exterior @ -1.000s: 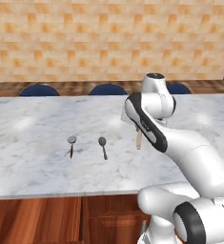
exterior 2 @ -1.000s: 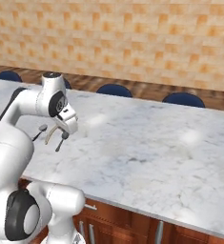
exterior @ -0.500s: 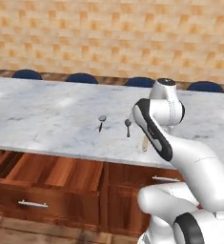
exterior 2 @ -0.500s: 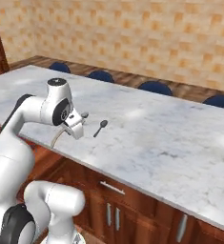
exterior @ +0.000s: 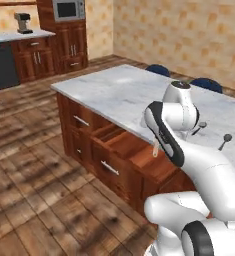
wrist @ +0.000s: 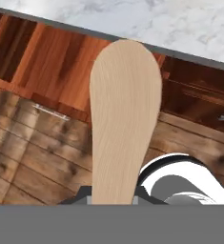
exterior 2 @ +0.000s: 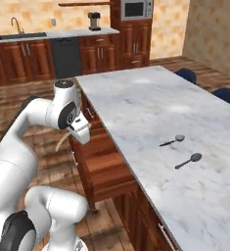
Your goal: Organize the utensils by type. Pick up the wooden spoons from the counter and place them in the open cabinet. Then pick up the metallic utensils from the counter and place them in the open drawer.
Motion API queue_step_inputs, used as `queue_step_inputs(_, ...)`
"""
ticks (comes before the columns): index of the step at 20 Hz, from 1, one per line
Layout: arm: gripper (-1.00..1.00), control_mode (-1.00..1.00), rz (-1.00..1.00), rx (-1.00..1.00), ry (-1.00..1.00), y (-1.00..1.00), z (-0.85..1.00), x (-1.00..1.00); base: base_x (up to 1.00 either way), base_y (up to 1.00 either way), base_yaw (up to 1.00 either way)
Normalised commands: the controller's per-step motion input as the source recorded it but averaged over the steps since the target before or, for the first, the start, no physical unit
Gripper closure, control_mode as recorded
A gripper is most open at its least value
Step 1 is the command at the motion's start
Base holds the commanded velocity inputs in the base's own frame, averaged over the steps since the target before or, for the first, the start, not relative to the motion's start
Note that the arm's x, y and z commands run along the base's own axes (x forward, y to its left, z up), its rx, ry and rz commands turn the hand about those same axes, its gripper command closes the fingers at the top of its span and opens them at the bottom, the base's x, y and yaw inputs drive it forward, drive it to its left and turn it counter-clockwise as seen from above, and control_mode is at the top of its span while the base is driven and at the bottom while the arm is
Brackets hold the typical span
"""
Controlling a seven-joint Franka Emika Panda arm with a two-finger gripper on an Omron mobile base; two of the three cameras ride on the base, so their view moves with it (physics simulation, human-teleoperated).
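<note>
One wooden spoon hid the end effector clamped on it. Beside the worktop, the arm hung bent over an open drawer.

A microwave is set high in tall dark wood cabinetry, with a coffee maker seen on the far worktop beside it. A dishwasher and a sink tap are placed further along, and blue stools are tucked behind the island above a plank floor.
</note>
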Motion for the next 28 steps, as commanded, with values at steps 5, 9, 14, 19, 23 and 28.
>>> queue_step_inputs(5, 1.0, 1.0, 0.0, 0.0, 0.0, 0.0, 0.0, 0.0, -0.05, 0.0, 1.0)
queue_step_inputs(9, 1.0, 1.0, 0.0, 0.0, 0.0, 0.0, 0.0, 0.0, -0.05, 0.0, 1.0)
queue_step_inputs(14, 1.0, 1.0, 0.0, 0.0, 0.0, 0.0, 0.0, 0.0, -0.05, 0.0, 1.0)
queue_step_inputs(19, 1.0, 1.0, 0.0, 0.0, 0.0, 0.0, 0.0, 0.0, -0.05, 0.0, 1.0)
queue_step_inputs(23, 1.0, 1.0, 0.0, 0.0, 0.0, 0.0, 0.0, 0.0, 0.0, 0.0, 1.0)
queue_step_inputs(28, 1.0, 1.0, 0.0, 0.0, 0.0, 0.0, 0.0, 0.0, 0.55, -0.08, 0.77)
